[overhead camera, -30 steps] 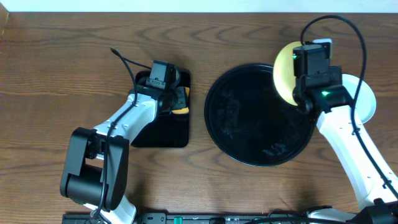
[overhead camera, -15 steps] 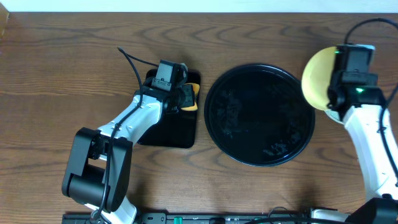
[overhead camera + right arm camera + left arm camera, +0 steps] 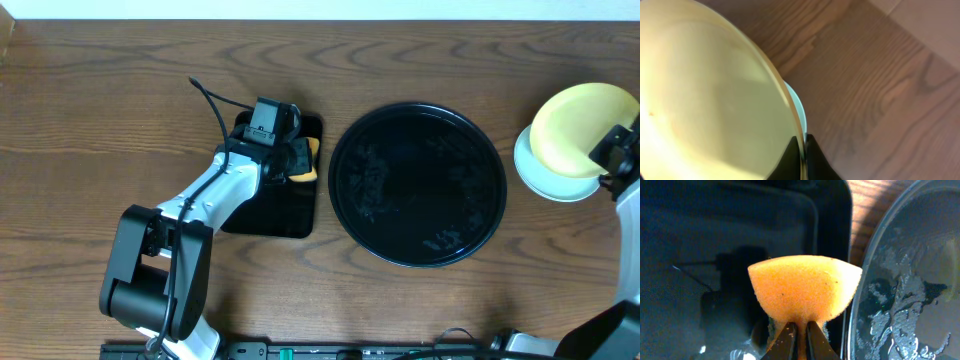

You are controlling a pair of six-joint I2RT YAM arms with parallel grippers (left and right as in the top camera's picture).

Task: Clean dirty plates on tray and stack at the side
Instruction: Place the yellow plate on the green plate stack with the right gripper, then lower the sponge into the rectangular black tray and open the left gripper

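Right gripper (image 3: 801, 145) is pinched tight on the rim of the yellow plate (image 3: 580, 128). On the table (image 3: 100, 80), the tray (image 3: 420, 180) sits in the middle, bare apart from wet streaks, with the small tray (image 3: 262, 215) just left of it. Yellow plate hangs off-centre over the mint plate (image 3: 545, 182), right of the tray, can't tell if they touch. Left gripper (image 3: 799, 332) is clamped on the sponge (image 3: 805, 287) above the small tray. Risk imo: it's only a thin edge grip, so letting go off-centre could make the plate slide off the stack or clatter down
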